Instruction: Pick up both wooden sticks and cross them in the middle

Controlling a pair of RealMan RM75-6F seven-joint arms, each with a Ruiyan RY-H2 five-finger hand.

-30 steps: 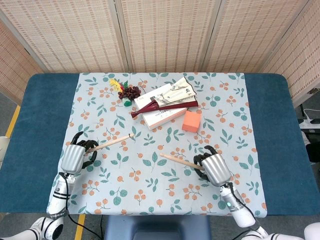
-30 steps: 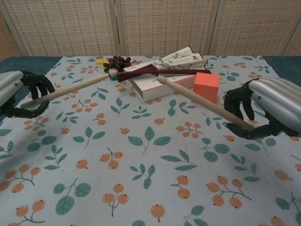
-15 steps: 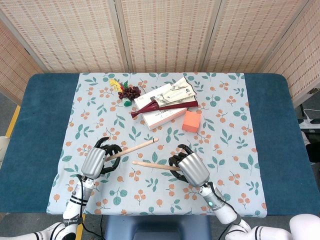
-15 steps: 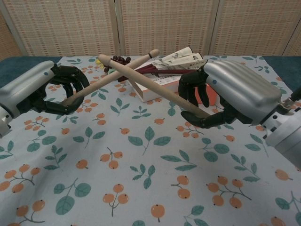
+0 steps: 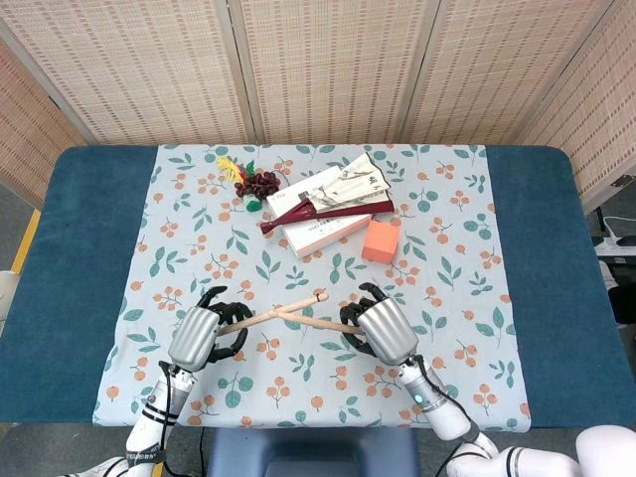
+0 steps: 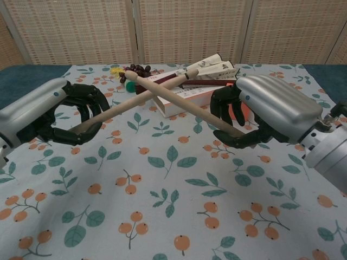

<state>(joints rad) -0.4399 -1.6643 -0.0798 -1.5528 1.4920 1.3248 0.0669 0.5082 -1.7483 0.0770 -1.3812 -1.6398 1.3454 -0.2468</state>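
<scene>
We see a patterned tablecloth (image 5: 199, 229) spread over the blue table (image 5: 70, 258). Behind the hands lie a white box (image 5: 320, 231), a folded fan (image 5: 343, 189), an orange block (image 5: 381, 239) and dark grapes (image 5: 258, 183). Writing on the box is too small to read. Our left hand (image 5: 199, 336) grasps one stick (image 6: 135, 104); our right hand (image 5: 383, 330) grasps the other stick (image 6: 179, 103). The sticks cross above the cloth, between the hands.

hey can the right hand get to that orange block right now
Probably not as things stand: the right hand holds a wooden stick. The orange block lies just beyond it, nothing between.
</scene>
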